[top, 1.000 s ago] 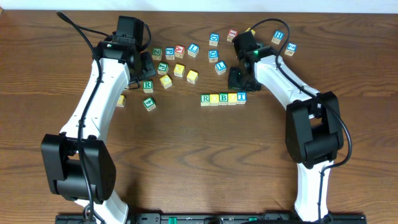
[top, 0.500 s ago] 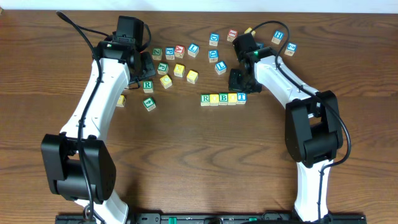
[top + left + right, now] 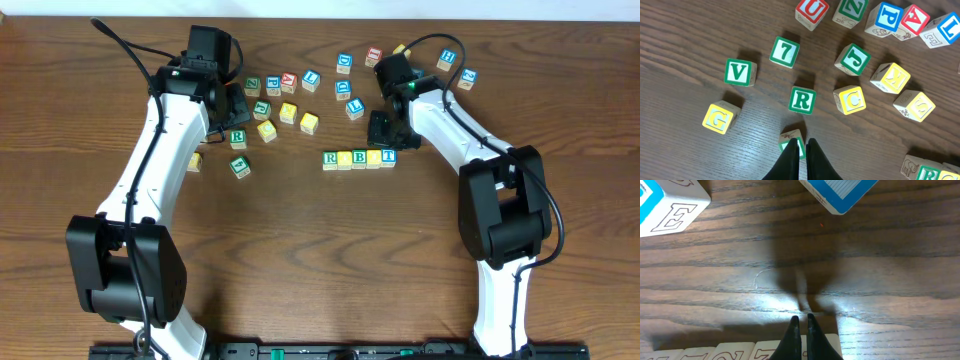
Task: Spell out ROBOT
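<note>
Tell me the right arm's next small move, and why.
Probably lift the right tool straight up and clear. It is shut and empty, just beside the line of five wooden letter blocks, which begins R and ends T, so the word looks finished.

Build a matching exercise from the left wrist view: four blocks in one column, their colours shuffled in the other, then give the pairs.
Blocks
1. U block
2. P block
3. G block
4. V block

Colours
a. green
b. red
c. yellow
d. blue

Pairs: 1-b, 2-d, 3-c, 4-a
</note>
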Available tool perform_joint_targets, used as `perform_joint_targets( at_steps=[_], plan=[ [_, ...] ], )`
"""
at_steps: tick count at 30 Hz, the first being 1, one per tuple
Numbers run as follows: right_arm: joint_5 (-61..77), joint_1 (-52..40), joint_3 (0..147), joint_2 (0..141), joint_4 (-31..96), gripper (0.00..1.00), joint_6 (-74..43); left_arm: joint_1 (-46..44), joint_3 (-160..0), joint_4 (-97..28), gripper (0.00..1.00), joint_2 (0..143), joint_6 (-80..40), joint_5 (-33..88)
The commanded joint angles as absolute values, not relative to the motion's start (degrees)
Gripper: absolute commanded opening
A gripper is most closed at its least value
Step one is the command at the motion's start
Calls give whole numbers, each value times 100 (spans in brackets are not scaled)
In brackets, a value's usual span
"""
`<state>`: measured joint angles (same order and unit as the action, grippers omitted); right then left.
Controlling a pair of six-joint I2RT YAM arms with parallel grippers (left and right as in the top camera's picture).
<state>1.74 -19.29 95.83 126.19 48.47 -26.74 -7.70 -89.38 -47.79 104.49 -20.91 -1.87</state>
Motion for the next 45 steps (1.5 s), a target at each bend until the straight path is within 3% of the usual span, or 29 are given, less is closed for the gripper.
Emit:
perform_joint_targets(
  at_steps=[1, 16, 29, 45],
  plan=[
    [211, -1959, 9550, 12667, 4860, 1, -2646, -757, -9021, -4792, 8, 10451, -2016, -263],
    [340, -1828, 9607, 12663, 4652, 1, -2373, -757, -9021, -4792, 8, 10451, -2014, -263],
    [340, -1400, 9675, 12105, 4987, 2, -2373, -757, -9021, -4788, 8, 10451, -2016, -266],
    [340, -1549, 9279, 12125, 5465, 3, -2305, -757, -9021, -4792, 8, 10451, -2016, -263]
  ],
)
